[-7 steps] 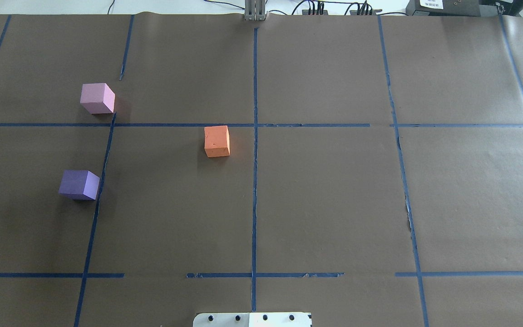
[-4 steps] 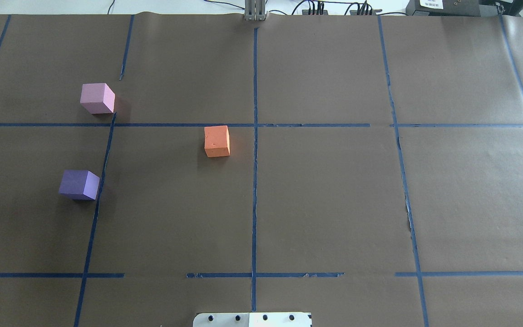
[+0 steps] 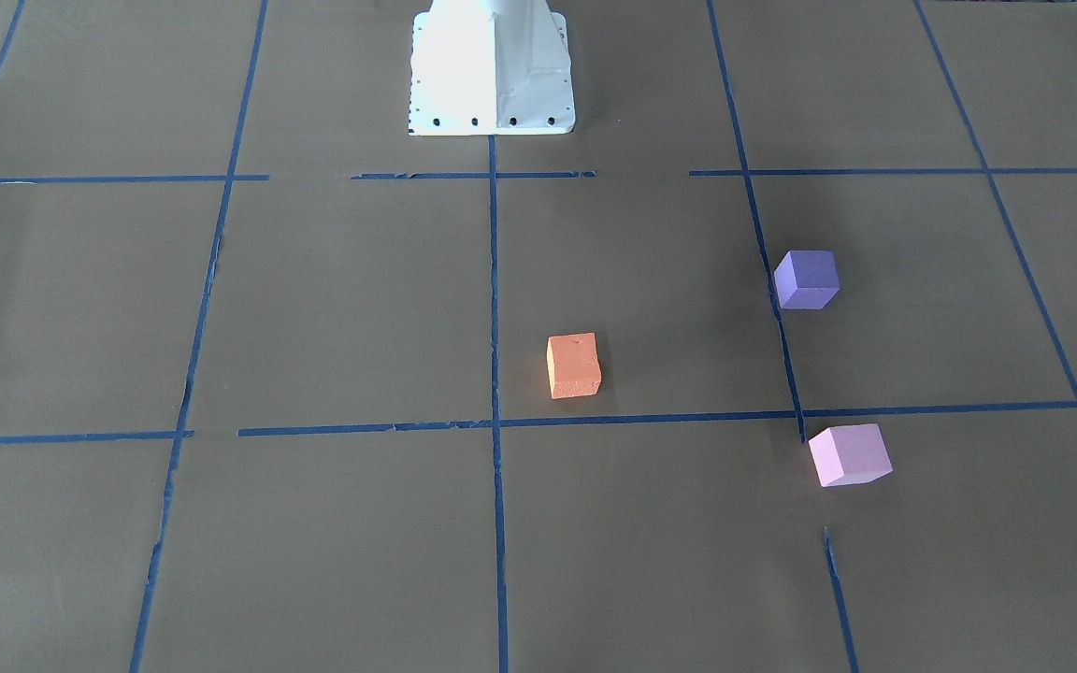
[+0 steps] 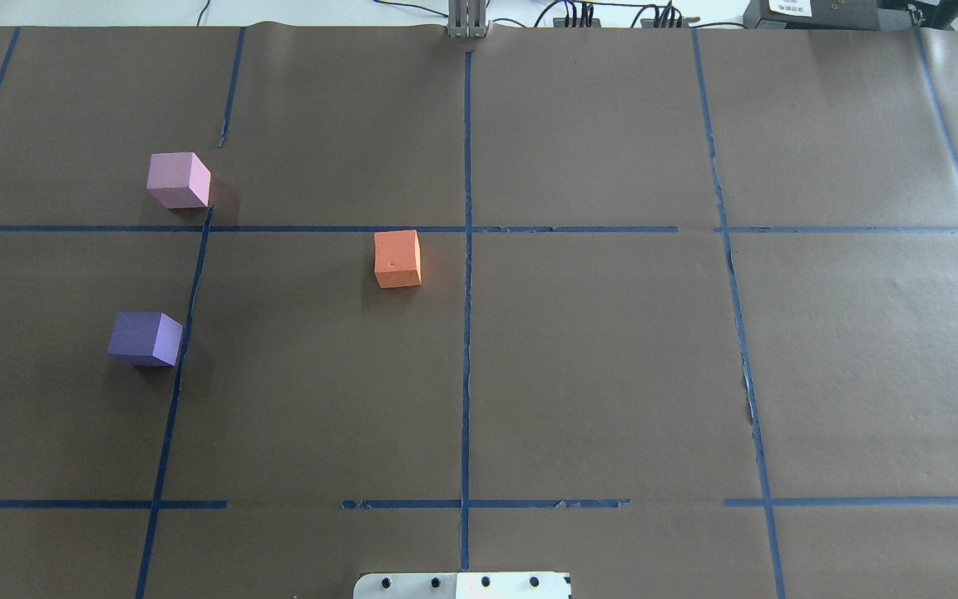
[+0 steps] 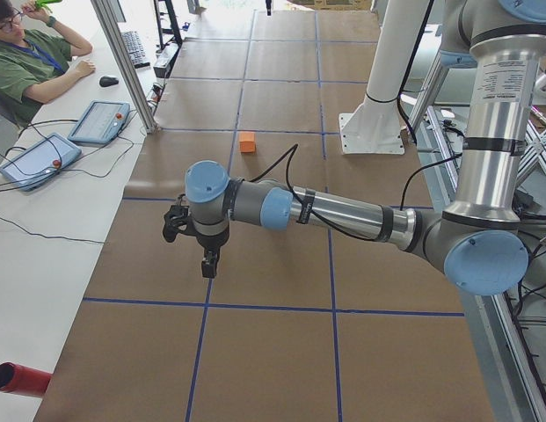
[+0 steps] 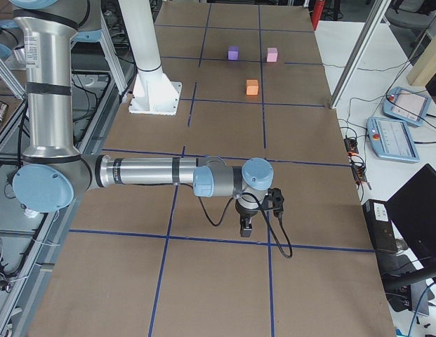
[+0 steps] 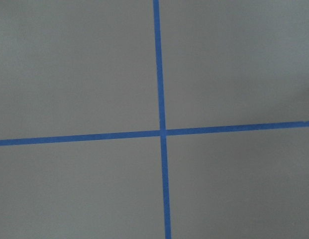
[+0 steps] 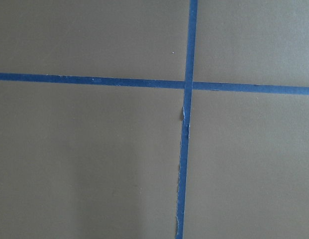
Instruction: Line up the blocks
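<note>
The blocks, three small matte foam-like cubes, sit scattered in the left half of the overhead view. The light pink foam cube (image 4: 178,180) is at upper left, and the purple foam cube (image 4: 145,338) lies below it at mid left. The orange foam cube (image 4: 397,259) is near the centre, just left of the middle blue tape line (image 4: 466,349). All three rest on the brown paper-covered table (image 4: 612,374), well apart from one another, and they form a triangle, not a row.

No arm enters the overhead or front-facing views. The left gripper (image 5: 207,262) hangs over bare paper at centre left of the exterior left view. The right gripper (image 6: 246,228) hangs likewise just below the centre of the exterior right view. Both show only in these side views, so I cannot tell whether their fingers are apart or together. Each wrist camera shows only a tape crossing and no cube.

The arranging looks not yet begun, and the step in hand is the first reach. All the cubes lie on the left arm's side, so that arm seems the natural one to use. The pink and purple cubes already line up roughly, so bringing the orange one into their column would likely be the shortest way.

Compared with the earlier overhead frames, nothing differs: the cubes are in the same spots and no arm has appeared.
</note>
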You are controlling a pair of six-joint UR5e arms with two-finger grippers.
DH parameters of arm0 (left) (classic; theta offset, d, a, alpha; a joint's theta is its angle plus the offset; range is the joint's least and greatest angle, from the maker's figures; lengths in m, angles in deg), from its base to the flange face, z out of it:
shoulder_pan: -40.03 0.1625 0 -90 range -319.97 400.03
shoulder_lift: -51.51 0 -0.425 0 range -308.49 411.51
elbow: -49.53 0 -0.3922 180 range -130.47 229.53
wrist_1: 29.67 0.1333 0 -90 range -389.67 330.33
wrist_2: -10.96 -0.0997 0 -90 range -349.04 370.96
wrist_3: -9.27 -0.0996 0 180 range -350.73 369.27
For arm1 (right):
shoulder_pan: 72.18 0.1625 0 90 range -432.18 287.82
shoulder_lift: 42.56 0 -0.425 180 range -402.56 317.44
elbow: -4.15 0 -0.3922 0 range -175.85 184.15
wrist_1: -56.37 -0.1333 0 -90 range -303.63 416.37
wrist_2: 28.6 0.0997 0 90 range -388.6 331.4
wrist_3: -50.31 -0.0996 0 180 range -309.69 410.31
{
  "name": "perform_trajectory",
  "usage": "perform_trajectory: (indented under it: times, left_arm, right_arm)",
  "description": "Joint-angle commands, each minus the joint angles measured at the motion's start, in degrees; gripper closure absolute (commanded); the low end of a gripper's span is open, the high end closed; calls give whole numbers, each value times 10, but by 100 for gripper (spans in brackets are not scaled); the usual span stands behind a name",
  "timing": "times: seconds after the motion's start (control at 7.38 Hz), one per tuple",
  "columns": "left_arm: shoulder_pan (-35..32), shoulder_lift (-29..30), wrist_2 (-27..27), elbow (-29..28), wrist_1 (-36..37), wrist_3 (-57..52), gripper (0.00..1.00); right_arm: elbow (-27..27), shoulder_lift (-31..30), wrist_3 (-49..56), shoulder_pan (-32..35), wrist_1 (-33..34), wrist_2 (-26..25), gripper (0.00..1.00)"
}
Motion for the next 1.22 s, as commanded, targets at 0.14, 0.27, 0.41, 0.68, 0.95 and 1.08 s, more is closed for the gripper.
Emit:
perform_trajectory:
  times: [0.14, 0.27, 0.41, 0.68, 0.95, 1.08]
  left_arm:
    - [85, 48, 12, 94, 10, 154, 0]
    - [133, 78, 9, 108, 15, 228, 0]
    - [173, 117, -1, 109, 14, 290, 0]
    - [249, 184, -48, 105, 15, 311, 0]
    - [315, 241, -54, 65, 15, 316, 0]
    - [331, 264, -56, 59, 15, 351, 0]
  right_arm:
    - [-1, 0, 0, 0, 0, 0, 0]
    - [-1, 1, 0, 0, 0, 0, 0]
    - [-1, 0, 0, 0, 0, 0, 0]
    - [0, 0, 0, 0, 0, 0, 0]
    - [0, 1, 0, 0, 0, 0, 0]
    - [0, 0, 0, 0, 0, 0, 0]
